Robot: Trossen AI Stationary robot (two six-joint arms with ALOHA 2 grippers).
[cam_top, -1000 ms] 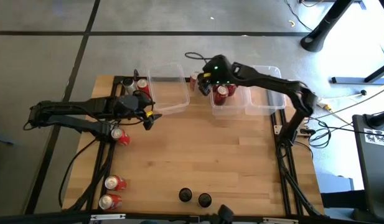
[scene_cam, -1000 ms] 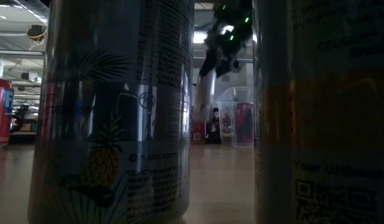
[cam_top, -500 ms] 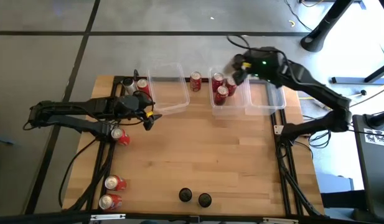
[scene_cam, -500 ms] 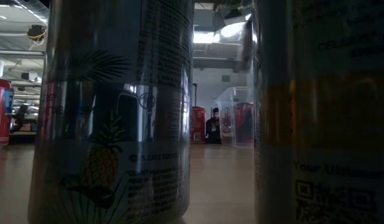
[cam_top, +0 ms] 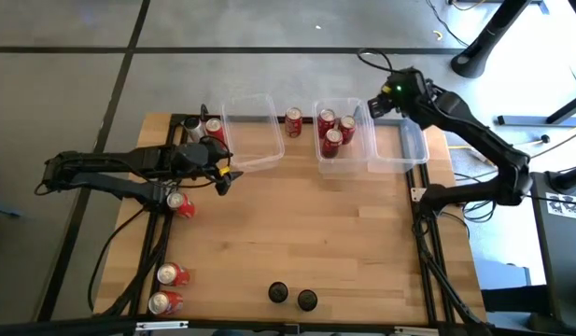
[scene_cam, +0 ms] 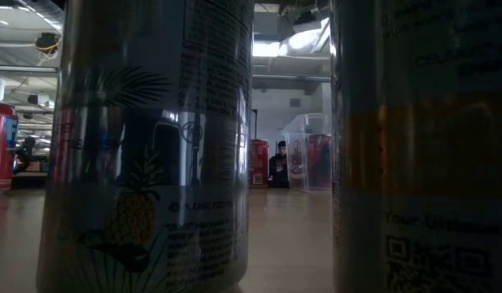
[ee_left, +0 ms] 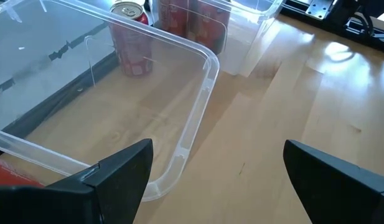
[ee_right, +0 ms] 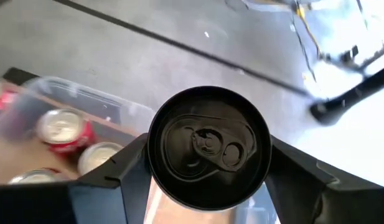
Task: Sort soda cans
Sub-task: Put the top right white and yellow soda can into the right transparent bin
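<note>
My right gripper (cam_top: 377, 103) hangs over the far end of the rightmost clear bin (cam_top: 406, 142), shut on a black-topped soda can (ee_right: 208, 146). The middle bin (cam_top: 342, 157) holds three red cans (cam_top: 332, 140). Another red can (cam_top: 293, 121) stands on the table between that bin and the left bin (cam_top: 250, 135). My left gripper (ee_left: 220, 180) waits open at the left bin's near left corner, with nothing between its fingers. Two black-topped cans (cam_top: 292, 296) stand at the near edge and fill the low view (scene_cam: 145, 146). My right gripper pinches the black-topped can between its two fingers, one on each side of the can's body just under the top rim (ee_right: 153, 167). The can is lifted clear of table and bins, tilted, its dark top toward the wrist camera.
Red cans lie or stand along the table's left side: by the left bin's far corner (cam_top: 213, 128), under the left arm (cam_top: 180, 202), and two at the near left (cam_top: 168, 287). Bare wood spans the table's middle (cam_top: 316, 224).
My right gripper has swung from between the left and middle bins toward the table's right edge, rising and turning at the wrist, with the black-topped can still in its fingers. It has left the low view. The red can between the bins now shows uncovered.
</note>
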